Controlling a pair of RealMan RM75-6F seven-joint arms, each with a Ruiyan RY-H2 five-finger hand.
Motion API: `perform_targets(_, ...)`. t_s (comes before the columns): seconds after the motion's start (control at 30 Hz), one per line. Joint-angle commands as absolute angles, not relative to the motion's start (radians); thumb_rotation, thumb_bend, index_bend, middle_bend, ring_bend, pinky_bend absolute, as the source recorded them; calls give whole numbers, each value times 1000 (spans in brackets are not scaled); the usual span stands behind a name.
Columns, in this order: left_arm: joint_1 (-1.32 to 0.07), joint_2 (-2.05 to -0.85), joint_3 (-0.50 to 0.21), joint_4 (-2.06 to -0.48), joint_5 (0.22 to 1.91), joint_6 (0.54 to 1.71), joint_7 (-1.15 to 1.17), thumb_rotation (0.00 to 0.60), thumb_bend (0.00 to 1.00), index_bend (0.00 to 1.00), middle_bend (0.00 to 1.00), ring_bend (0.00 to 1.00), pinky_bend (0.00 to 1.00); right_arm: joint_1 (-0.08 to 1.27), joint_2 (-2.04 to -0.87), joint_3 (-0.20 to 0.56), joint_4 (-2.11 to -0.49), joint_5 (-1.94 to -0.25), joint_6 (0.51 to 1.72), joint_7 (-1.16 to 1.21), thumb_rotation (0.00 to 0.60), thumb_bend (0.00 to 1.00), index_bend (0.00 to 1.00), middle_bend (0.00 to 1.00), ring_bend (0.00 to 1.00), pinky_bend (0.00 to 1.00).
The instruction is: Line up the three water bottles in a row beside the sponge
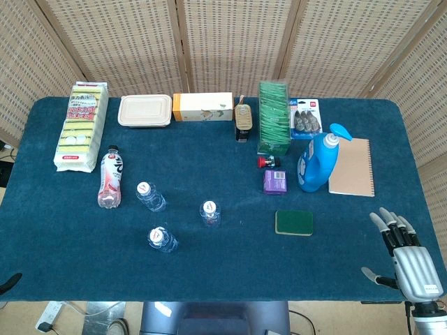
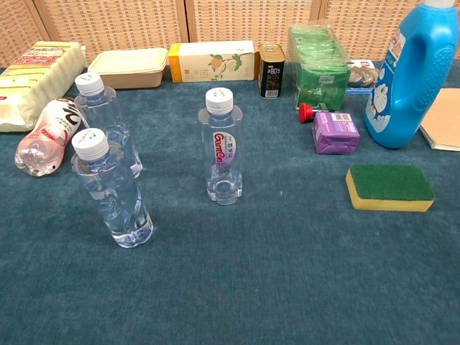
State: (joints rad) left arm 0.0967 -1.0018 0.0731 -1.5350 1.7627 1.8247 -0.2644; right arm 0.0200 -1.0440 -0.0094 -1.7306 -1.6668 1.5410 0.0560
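Three clear water bottles with white caps stand upright on the blue cloth left of centre. One bottle (image 1: 210,213) (image 2: 222,147) is nearest the middle, another (image 1: 150,197) (image 2: 108,122) stands further left and back, and the third (image 1: 162,239) (image 2: 112,190) is closest to the front edge. The green-topped sponge (image 1: 294,222) (image 2: 389,188) lies flat to their right. My right hand (image 1: 407,257) hovers at the front right corner of the table, fingers spread, holding nothing. Only a dark tip at the front left edge may belong to my left hand (image 1: 8,282); its fingers are hidden.
A pink-labelled bottle (image 1: 110,179) lies on its side at the left. A blue detergent jug (image 1: 318,162), a purple box (image 1: 275,181), a red-capped item (image 1: 268,162), a notebook (image 1: 351,167), green packets (image 1: 274,117) and boxes line the back and right.
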Motion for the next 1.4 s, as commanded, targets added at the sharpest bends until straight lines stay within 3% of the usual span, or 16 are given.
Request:
perform_targets(0.03,96,-1001,74,-1536,1765,1823,-266,600,132,0,0,0,49,28,-1047,-9,-1722,-1661,1528,70,600,0,0,0,0,9)
perform_targets(0.43,97,-996,79,-1521,1785,1836,-299,600,133,0,0,0,49,120,-1078,-4,-1680,-1699,1429,217,600,0,0,0,0,47)
perform_targets(0.67,93,-998,79,-1528,1790,1826,-284,600,133,0,0,0,49,339,-1165,11,-1583,-1835,1292,613,600,0,0,0,0,64)
perform_targets(0.77,93,-998,78,-1531,1787,1823,-279,600,132,0,0,0,49,417,-1227,25,-1537,-1849,1242,680,600,0,0,0,0,80)
perform_targets(1.07,87,-993,72,-1536,1762,1803,-291,600,132,0,0,0,49,582,-1374,72,-1508,-1795,1093,668,600,0,0,0,0,127)
perform_targets(1.4,78,-986,64,-1545,1730,1774,-305,600,132,0,0,0,49,691,-1461,121,-1477,-1683,974,654,600,0,0,0,0,129)
